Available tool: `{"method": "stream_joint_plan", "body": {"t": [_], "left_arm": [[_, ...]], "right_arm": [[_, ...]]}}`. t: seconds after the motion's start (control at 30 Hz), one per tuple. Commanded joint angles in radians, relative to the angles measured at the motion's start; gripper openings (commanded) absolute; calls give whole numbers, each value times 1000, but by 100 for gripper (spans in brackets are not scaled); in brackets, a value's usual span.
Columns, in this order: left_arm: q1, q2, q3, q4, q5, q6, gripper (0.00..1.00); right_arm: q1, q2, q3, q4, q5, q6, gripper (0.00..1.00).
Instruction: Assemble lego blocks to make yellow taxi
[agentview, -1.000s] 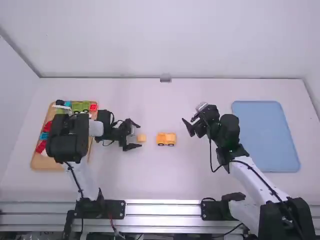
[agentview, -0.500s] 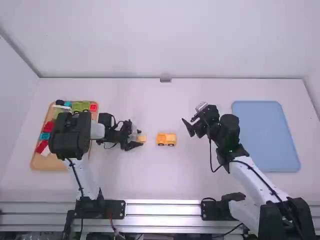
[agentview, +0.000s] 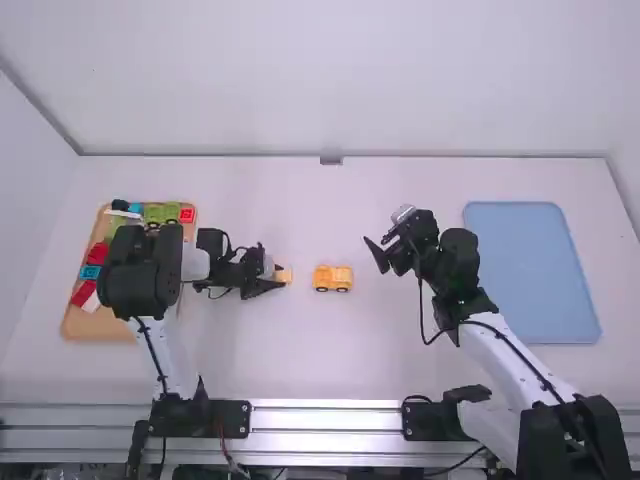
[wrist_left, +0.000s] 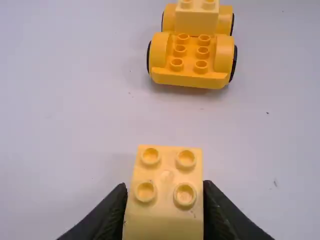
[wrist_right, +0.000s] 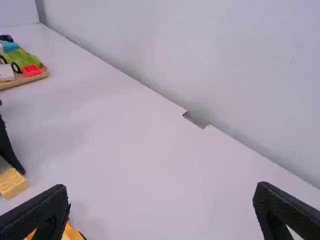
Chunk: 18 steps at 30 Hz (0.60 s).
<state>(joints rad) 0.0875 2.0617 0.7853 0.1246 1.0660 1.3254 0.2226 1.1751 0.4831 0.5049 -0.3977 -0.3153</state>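
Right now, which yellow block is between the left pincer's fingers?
The separate block, apart from the wheeled base; the other yellow block sits on that base.

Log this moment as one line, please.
left fingers: closed on yellow block | right fingers: open, empty | wheeled yellow base: on table, second block on top | held block: not on base

Tray (agentview: 88, 328) left — block (agentview: 285, 276), car (agentview: 332, 279) between — board (agentview: 530, 270) right

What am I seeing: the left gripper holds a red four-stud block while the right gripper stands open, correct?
Not quite: the left wrist view shows the four-stud block in the left gripper is yellow, not red. The right gripper does stand open.
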Motion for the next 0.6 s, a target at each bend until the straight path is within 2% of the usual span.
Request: {"method": "stream_joint_plan", "body": {"t": [0.0,0.13,0.33,0.43,0.57], "left_arm": [[-8,21,-16,-11,-34,7,32],[-9,-28,-16,-64,-35,-12,15],[-9,-146,-8,-153,-31,-16,15],[-18,-205,-9,-175,-27,-34,16],[-61,-228,-8,-143,12,-82,15]], "right_arm": [[3,-18,-6,6,-6,4,98],[1,-18,-6,11,-6,3,98],[0,-18,-6,-16,-7,3,98],[14,-10,-6,-77,-109,-103,98],[27,64,-6,-125,-241,-246,98]]}}
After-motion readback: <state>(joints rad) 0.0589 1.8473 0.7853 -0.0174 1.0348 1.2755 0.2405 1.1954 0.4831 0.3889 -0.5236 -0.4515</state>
